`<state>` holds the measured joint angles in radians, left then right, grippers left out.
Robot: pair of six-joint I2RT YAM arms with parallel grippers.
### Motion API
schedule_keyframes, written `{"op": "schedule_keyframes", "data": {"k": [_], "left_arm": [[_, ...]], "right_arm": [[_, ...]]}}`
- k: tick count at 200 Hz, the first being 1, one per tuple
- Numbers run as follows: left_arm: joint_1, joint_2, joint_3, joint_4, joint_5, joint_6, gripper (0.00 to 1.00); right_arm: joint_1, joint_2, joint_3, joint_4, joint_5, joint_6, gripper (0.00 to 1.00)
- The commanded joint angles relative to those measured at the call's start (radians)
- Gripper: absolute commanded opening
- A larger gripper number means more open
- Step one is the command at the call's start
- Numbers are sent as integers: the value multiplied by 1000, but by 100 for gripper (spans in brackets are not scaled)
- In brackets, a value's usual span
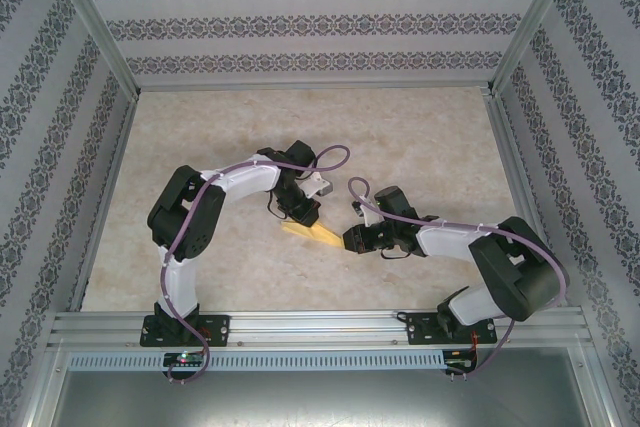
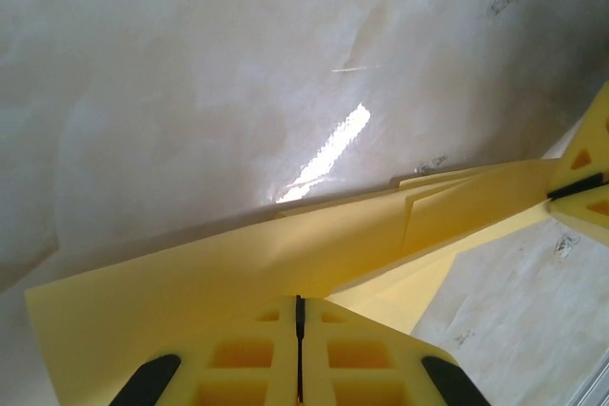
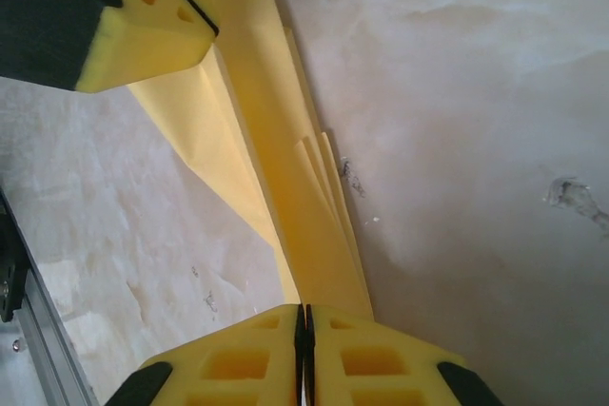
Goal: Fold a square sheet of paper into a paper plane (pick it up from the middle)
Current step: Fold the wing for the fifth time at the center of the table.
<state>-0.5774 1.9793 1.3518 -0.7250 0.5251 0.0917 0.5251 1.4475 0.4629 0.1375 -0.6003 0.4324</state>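
Near the surface's [image 1: 420, 147] middle, the right gripper [image 3: 304, 322] is pinched tight on one end of the folded paper [image 1: 314, 234]. The left gripper [image 2: 299, 316] beyond apparently clamps the paper partway along. Light, limp, crease-prone: hold along layered folds.

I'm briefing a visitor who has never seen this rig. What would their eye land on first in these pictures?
The folded yellow paper stands out first, a long pointed strip held mid-table between the two arms. The left end effector pinches it partway along and the right end effector at one end, both shut on it. Around the pale marbled table stand walls with ornate patterned stripes.
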Motion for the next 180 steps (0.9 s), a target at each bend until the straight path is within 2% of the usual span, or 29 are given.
{"op": "schedule_keyframes", "data": {"k": [1,21,37,83,180], "left_arm": [[20,22,-5,6,-2,-7,9],[21,30,-4,6,1,-8,9],[21,35,-1,5,2,-8,9],[20,45,7,-3,-2,-5,9],[22,63,24,-14,11,-1,9]], "right_arm": [[-16,-17,17,-42,-9,-26,9],[-17,-12,20,-40,-19,-23,8],[-17,-30,22,-52,-13,-24,12],[-28,-62,31,-131,15,-52,15],[-27,-77,22,-187,81,-18,12]]}}
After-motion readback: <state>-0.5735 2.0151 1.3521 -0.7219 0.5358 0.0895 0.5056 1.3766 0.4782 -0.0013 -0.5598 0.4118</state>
